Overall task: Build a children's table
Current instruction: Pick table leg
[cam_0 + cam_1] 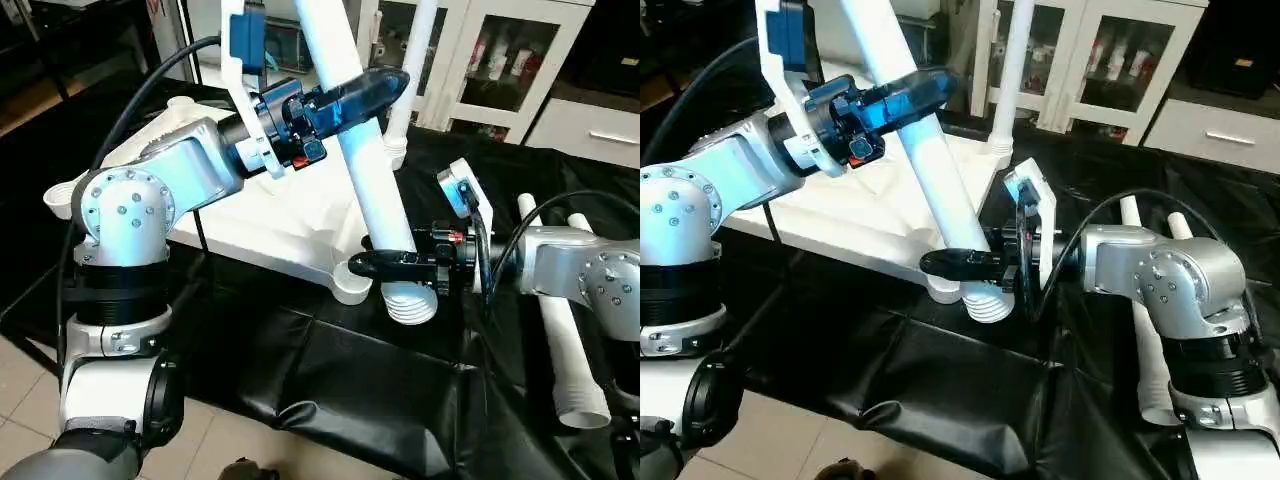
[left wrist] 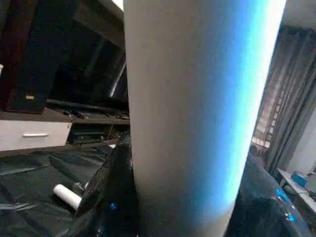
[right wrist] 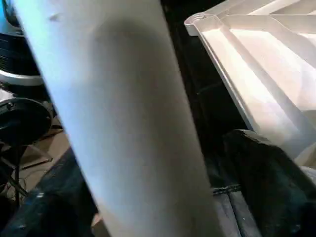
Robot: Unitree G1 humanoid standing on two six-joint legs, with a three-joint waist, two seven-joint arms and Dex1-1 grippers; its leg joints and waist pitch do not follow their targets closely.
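Observation:
The children's table top [image 1: 270, 215] lies upside down on the black-covered work table, ribs up. One white leg [image 1: 412, 70] stands upright in a far corner socket. A second leg [image 1: 370, 170] leans tilted above the near right corner socket [image 1: 350, 288], and its ribbed lower end [image 1: 410, 303] hangs just beside that socket. My left gripper [image 1: 385, 90] is shut on this leg's upper part. My right gripper [image 1: 375, 258] straddles the leg low down, open, with a gap showing at one finger [image 3: 266, 177].
Two more white legs [image 1: 565, 350] lie on the black cover to the right, by my right forearm. Glass-door cabinets [image 1: 500, 50] stand behind the table. The cover's front edge drops to tiled floor [image 1: 250, 450] at the near left.

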